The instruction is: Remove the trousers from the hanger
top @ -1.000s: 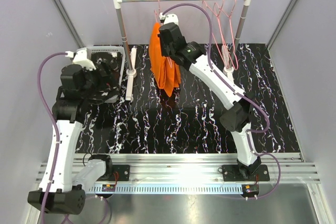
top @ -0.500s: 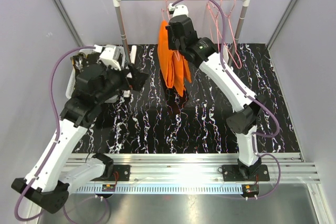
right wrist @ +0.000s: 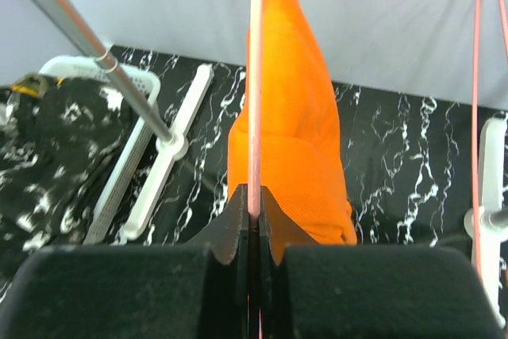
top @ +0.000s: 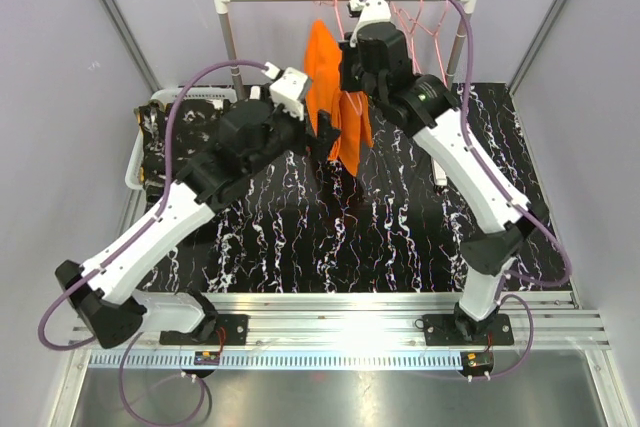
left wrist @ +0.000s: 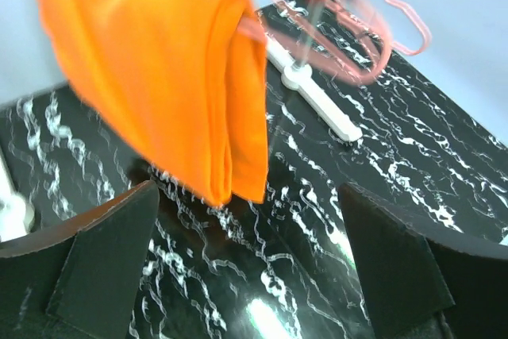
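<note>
Right gripper (right wrist: 252, 200) pinching wire of pink hanger (right wrist: 255, 53); orange trousers (right wrist: 290, 132) hanging beyond fingertips, long axis vertical, folded end pointing down, ahead of left gripper (left wrist: 248, 196), gaping wide

Bright orange folded cloth trousers (top: 322, 67) hang draped over a thin pink wire hanger (right wrist: 255, 53). They sit at a tilt, doubled into thick layers, with the lower end hanging free in the air. Off to the left, black white-speckled trousers (right wrist: 44, 148) lie crumpled in a heap, and a sliver of olive-green and yellow cloth (right wrist: 26, 82) shows at their edge.
</note>
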Action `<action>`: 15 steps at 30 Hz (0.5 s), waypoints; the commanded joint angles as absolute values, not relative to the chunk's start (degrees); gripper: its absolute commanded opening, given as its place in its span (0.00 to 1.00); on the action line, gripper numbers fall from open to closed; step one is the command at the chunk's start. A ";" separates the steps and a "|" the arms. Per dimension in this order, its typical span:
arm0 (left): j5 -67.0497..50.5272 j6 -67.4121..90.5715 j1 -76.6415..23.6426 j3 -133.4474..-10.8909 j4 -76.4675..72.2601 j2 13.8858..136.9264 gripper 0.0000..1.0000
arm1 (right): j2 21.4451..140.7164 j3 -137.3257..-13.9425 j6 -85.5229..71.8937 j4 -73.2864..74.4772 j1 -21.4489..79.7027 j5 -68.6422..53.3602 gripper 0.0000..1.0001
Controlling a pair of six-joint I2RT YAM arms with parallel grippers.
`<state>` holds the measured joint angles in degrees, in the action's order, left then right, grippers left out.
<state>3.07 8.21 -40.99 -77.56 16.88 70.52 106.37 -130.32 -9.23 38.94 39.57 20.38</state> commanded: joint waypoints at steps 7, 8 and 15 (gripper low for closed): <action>13.26 -4.21 -46.75 -95.97 19.24 84.00 0.99 | 83.43 -118.31 -13.01 26.01 39.99 16.26 0.00; 13.71 -4.48 -47.54 -96.85 19.68 84.98 0.98 | 82.54 -116.91 -13.18 26.10 39.99 16.09 0.00; 12.58 -4.75 -50.36 -101.07 21.27 89.56 0.97 | 76.38 -112.68 -13.19 26.19 40.08 15.38 0.00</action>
